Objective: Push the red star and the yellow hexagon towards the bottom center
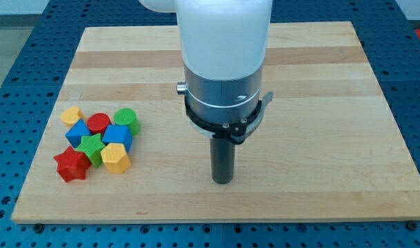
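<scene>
The red star [72, 164] lies at the lower left of the wooden board [320, 83], at the bottom left of a tight cluster of blocks. The yellow hexagon [116, 158] sits just right of it, at the cluster's bottom right, with a green star [92, 147] between and above them. My tip [223, 181] rests on the board near the bottom centre, well to the right of the cluster and touching no block.
The cluster also holds a yellow heart-like block [72, 115], a red cylinder [98, 123], a green cylinder [127, 119], a blue block [77, 131] and a blue cube-like block [118, 135]. The arm's white body [224, 41] hides the board's top centre.
</scene>
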Available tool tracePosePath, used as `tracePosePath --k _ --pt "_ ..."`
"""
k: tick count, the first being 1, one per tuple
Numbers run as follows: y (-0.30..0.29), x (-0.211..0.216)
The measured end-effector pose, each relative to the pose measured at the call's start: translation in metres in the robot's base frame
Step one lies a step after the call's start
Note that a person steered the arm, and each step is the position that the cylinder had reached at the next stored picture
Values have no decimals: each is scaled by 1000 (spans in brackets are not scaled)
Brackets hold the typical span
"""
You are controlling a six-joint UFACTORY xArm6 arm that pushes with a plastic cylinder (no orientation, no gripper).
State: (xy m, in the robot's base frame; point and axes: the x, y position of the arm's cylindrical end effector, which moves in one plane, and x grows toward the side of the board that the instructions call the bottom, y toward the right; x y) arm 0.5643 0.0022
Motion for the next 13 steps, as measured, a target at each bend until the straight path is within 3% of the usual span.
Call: tracePosePath --k 9,11,13 --pt "-21 3" --pt "-34 36" --pt "-184 40"
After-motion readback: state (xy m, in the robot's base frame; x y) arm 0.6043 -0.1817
